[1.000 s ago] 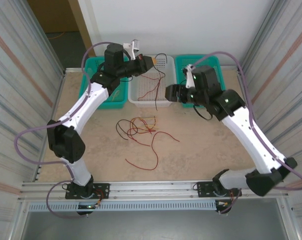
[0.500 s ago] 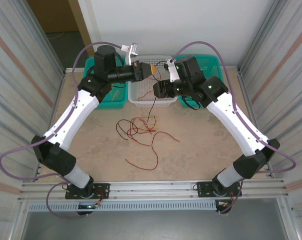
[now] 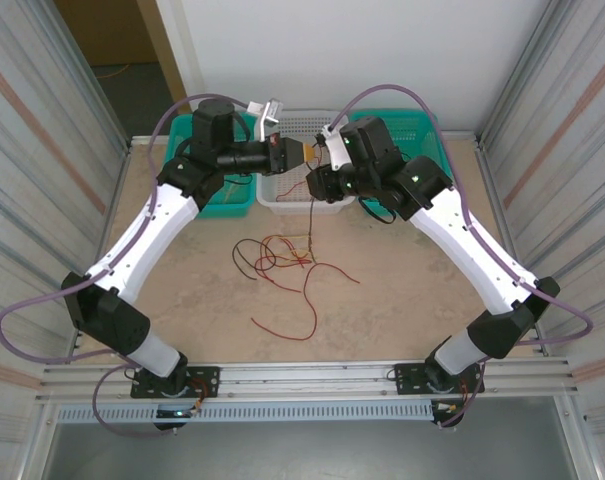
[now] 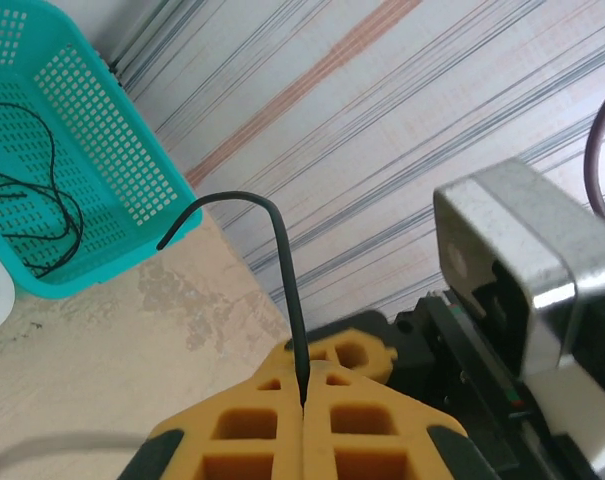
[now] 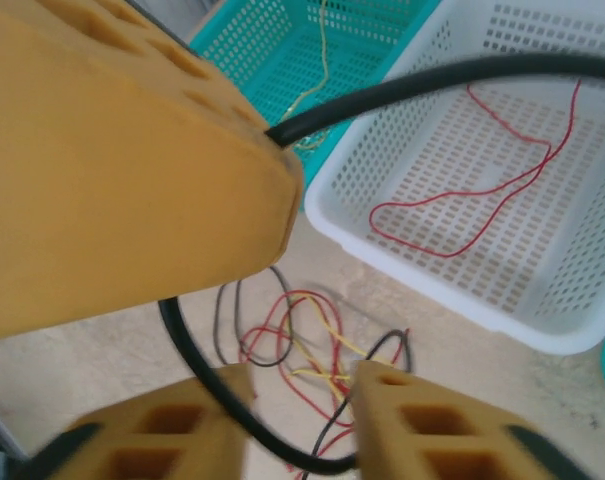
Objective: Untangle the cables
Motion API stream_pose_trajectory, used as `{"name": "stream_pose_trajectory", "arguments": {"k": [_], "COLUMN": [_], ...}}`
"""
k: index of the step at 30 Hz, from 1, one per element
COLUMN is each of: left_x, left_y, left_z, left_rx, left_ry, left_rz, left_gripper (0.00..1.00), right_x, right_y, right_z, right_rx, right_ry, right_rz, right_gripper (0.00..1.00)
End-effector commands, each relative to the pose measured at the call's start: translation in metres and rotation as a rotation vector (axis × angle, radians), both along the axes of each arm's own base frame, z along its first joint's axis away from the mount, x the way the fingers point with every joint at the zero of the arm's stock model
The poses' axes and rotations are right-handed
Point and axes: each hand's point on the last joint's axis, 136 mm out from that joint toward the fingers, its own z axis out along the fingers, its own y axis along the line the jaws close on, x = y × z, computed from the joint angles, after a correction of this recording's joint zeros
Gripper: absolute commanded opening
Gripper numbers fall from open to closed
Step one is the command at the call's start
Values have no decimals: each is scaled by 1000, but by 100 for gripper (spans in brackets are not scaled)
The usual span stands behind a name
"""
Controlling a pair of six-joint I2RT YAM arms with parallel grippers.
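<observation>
Right wrist view, left tool (image 4: 303,385) clenched on thin black cable (image 4: 285,250), right tool (image 5: 300,400) released with that cable passing between its fingers, tangled red, black and yellow wires (image 3: 282,255) on beige tabletop (image 3: 412,285), near white mesh basket (image 3: 280,203).

Thin red, black, yellow cables (image 3: 282,256) tangled on table (image 3: 412,290), one black cable (image 4: 287,290) held raised

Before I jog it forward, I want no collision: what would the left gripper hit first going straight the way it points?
Likely the right arm's wrist, close beyond the left gripper, which is shut on a black cable; depth unclear.
</observation>
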Motion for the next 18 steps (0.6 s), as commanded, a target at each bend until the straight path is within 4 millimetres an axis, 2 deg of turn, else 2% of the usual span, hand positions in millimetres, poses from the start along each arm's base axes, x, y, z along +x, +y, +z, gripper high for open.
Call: {"name": "stream_pose_trajectory", "arguments": {"k": [1, 3, 6, 9, 11, 13, 14, 15, 18], "left_x": [-13, -10, -22, -18, -11, -7, -8, -10, -16], "left_y": [8, 14, 20, 47, 63, 67, 65, 64, 69], "left_z": [33, 41, 59, 53, 47, 39, 36, 34, 17], "left_rx": [-56, -83, -141, -112, -126, -114, -102, -87, -13], "left_ry": [-105, -153, -323, -423, -407, -353, -338, -330, -294], "left_rz": [10, 70, 148, 407, 494, 501, 480, 462, 467], "left_gripper": [0, 0, 0, 0, 2, 38, 51, 59, 75], "right_x": [-8, -11, -22, -27, -24, -16, -8, 1, 30], "right_y": [4, 9, 22, 23, 16, 6, -2, -13, -45], "right_z": [7, 8, 14, 21, 23, 23, 22, 20, 22], "right_rx": [13, 53, 163, 239, 256, 247, 231, 215, 213], "right_ry": [-13, 1, 37, 44, 47, 49, 51, 57, 62], "right_rz": [18, 24, 72, 73, 49, 11, -27, -70, -185], "right_gripper": [18, 1, 0, 0, 0, 0, 0, 0, 0]}}
